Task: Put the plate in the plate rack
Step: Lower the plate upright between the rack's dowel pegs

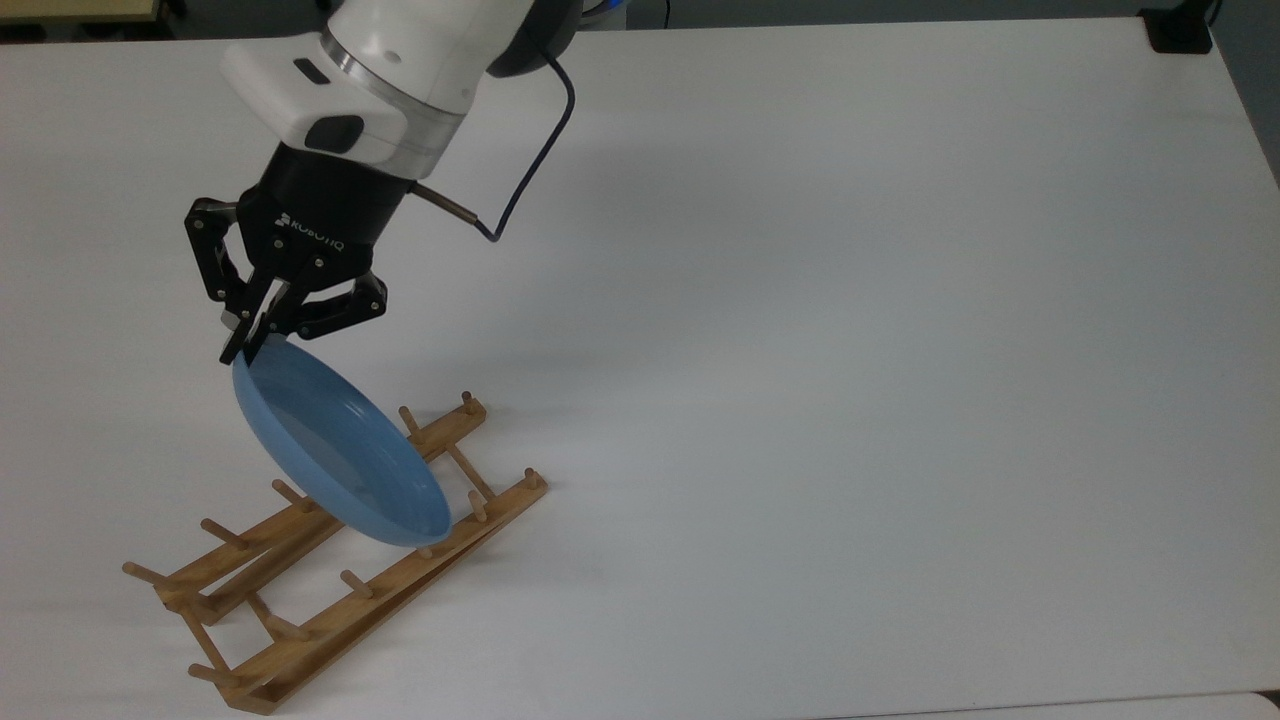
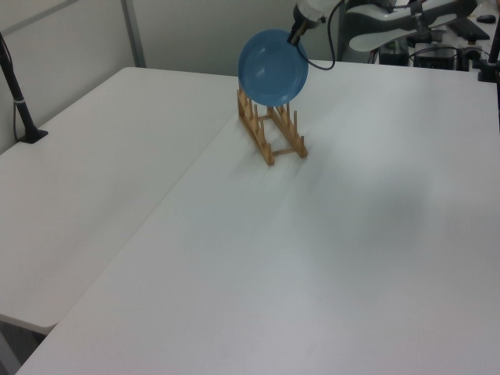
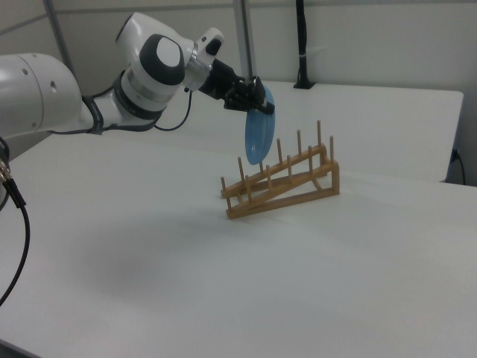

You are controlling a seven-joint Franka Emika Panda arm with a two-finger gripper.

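Observation:
The blue plate [image 1: 340,450] hangs on edge, tilted, over the wooden plate rack [image 1: 300,645]. My gripper [image 1: 240,350] is shut on the plate's upper rim. In the top view the plate covers one of the middle pegs of the rack's far rail. Seen in the right view, the plate [image 3: 258,138] hangs below the gripper [image 3: 262,101], its lower edge about level with the peg tops of the plate rack [image 3: 283,186]; I cannot tell whether they touch. From the left view, the plate [image 2: 273,66] faces the camera above the plate rack [image 2: 273,144], with the gripper [image 2: 298,35] at its upper right rim.
The rack stands on a wide white table [image 1: 850,350]. A black mount [image 1: 1180,30] sits at the table's far right corner in the top view. In the left view a second white table [image 2: 94,172] adjoins on the left, with a black pole [image 2: 17,94] on it.

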